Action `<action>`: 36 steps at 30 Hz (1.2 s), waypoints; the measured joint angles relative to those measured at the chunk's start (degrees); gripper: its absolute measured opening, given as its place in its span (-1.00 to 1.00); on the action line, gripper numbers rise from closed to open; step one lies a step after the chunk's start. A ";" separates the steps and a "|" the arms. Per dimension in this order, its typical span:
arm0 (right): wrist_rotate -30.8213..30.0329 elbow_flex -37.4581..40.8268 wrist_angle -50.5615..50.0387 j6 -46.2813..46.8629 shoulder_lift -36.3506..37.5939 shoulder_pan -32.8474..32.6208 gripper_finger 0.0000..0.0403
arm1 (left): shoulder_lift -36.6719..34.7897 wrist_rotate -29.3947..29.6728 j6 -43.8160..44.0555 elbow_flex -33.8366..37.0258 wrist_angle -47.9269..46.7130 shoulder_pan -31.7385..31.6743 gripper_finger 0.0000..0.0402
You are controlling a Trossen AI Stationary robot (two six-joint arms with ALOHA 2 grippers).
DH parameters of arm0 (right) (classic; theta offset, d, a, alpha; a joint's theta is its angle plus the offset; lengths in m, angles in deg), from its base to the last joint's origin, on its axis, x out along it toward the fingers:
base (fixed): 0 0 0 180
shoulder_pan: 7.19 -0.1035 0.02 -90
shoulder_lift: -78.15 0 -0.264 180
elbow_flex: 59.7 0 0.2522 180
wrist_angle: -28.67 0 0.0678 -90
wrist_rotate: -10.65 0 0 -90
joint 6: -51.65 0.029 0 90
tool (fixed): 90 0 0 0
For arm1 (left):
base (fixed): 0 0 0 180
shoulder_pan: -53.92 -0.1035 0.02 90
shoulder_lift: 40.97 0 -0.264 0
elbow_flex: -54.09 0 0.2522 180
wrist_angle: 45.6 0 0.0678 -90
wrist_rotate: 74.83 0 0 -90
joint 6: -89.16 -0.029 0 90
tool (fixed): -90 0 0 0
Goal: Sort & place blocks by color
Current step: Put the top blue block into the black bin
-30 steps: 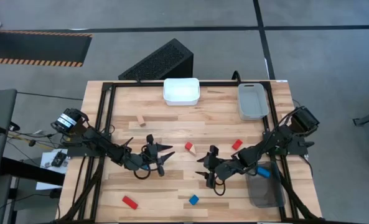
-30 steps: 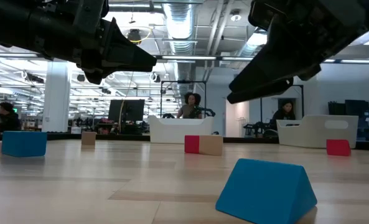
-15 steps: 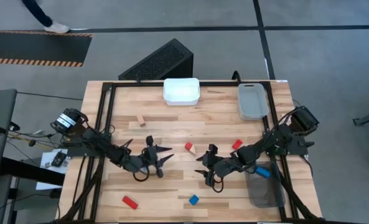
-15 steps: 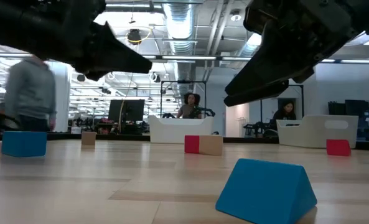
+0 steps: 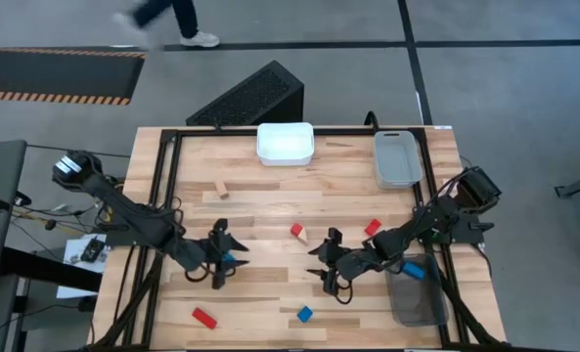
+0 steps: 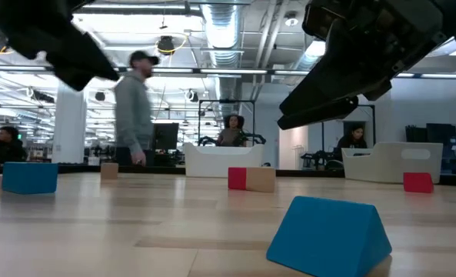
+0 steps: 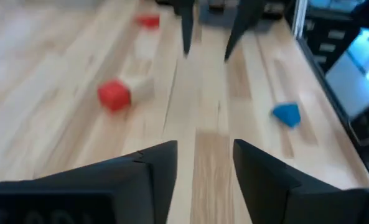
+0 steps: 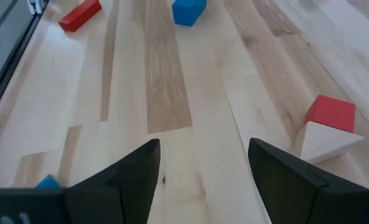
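Left gripper (image 5: 221, 264), jaws parted and empty, sits over a blue block (image 5: 231, 262) at table's 8 o'clock. Right gripper (image 5: 326, 264) open, idle, centre. Block lies between left fingers; left arm nearer.

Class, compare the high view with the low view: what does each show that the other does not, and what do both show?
Only the high view shows the red bar near the table's front edge and the dark grey bin at the right. Only the low view shows seated people in the room behind. Both show the white bin, the blue wedge and the red cube beside a pale wood piece.
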 joint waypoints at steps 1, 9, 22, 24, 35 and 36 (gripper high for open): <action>0.04 0.00 1.05 0.00 -0.02 0.18 0.34 | -1.23 -0.83 1.29 0.00 -2.93 0.09 -0.19; 6.59 -10.73 11.50 -7.00 -13.61 5.23 0.34 | -7.36 3.66 7.17 0.02 -17.38 0.13 -0.06; 7.85 -39.16 0.83 -18.54 -30.88 11.80 0.35 | -7.93 28.44 24.32 0.02 -29.37 1.90 -0.17; 8.08 -42.60 -1.18 -19.97 -33.11 12.20 0.36 | -7.91 29.87 26.21 0.02 -31.06 2.54 -0.17; 9.74 -62.98 -12.89 -21.80 -45.81 13.24 0.94 | -7.89 31.17 32.93 0.02 -35.22 4.64 -0.17; 9.66 -64.61 -12.81 -20.72 -46.68 13.30 0.96 | -7.89 31.21 32.97 0.02 -35.22 4.64 -0.17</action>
